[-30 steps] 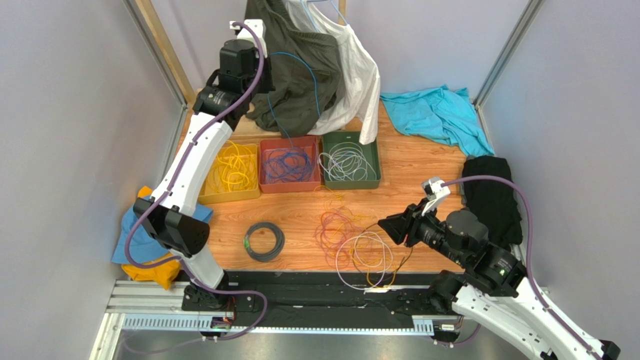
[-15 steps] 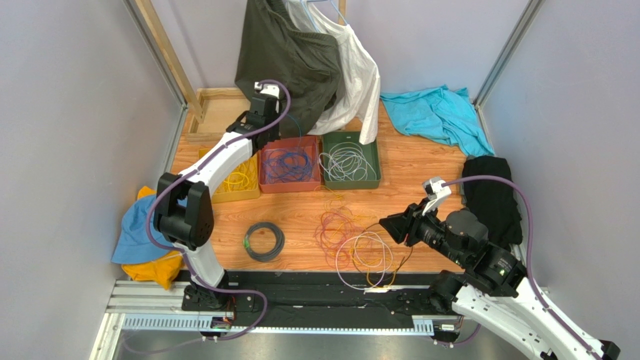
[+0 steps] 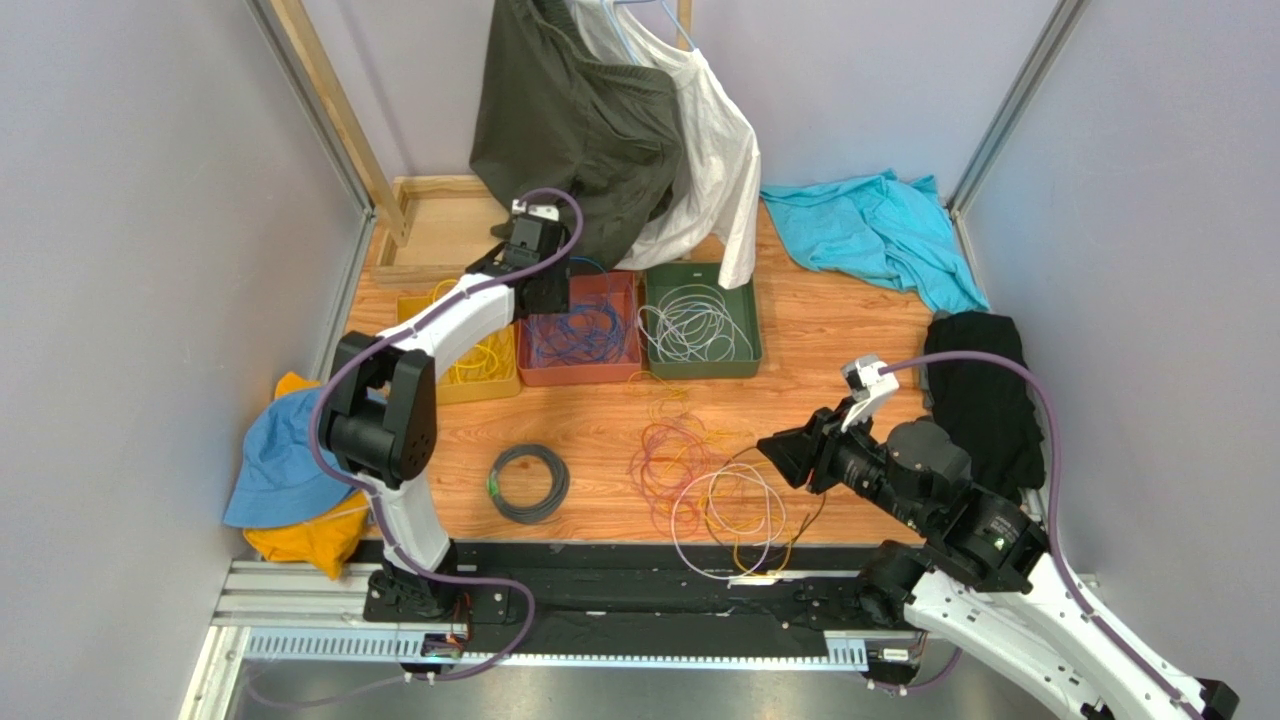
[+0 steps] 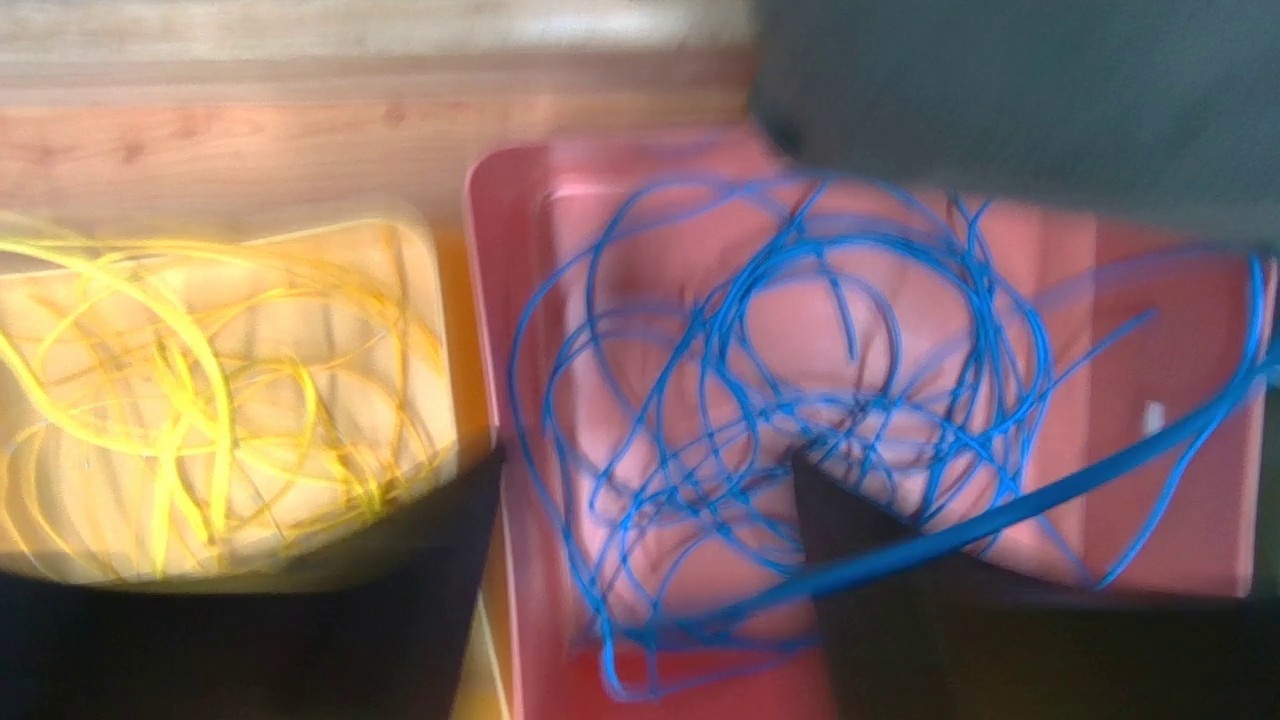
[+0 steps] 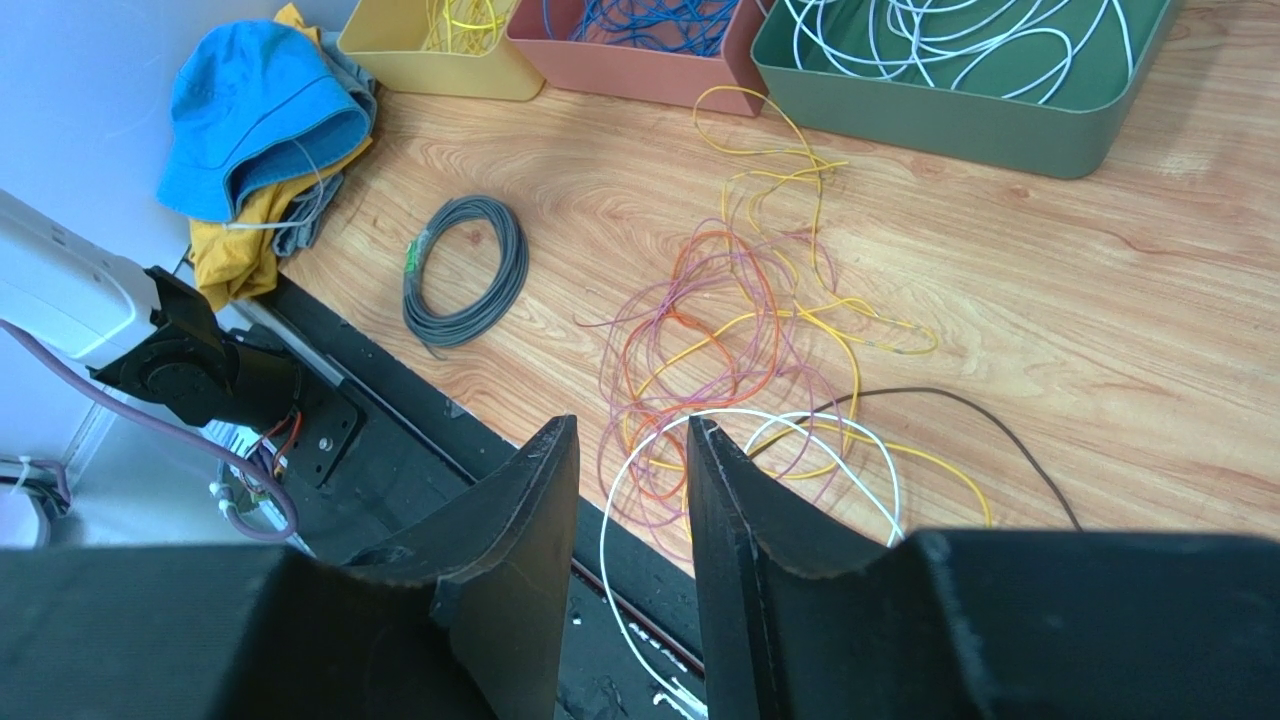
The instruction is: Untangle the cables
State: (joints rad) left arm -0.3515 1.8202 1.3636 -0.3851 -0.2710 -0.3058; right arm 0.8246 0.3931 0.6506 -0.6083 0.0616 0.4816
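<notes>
1. Cables (image 3: pixel 709 483) lie tangled on the table (image 3: pixel 842 345) at centre frame, just left of the right gripper (image 5: pixel 631 438), which is slightly parted and empty.
2. The left gripper (image 4: pixel 643 468), parted and gripping nothing, hovers over the red bin (image 3: pixel 580 375) of blue cable (image 4: pixel 751 375). The yellow bin (image 5: pixel 436 68) holds yellow cable (image 4: pixel 181 390), the green bin (image 5: pixel 962 138) white cable (image 5: pixel 962 38).
3. The tangle's long axis runs top to bottom.

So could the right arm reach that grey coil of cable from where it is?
Probably yes. The grey coil lies alone on the table, nothing over it, but the right gripper would have to pass over the loose tangle first.
</notes>
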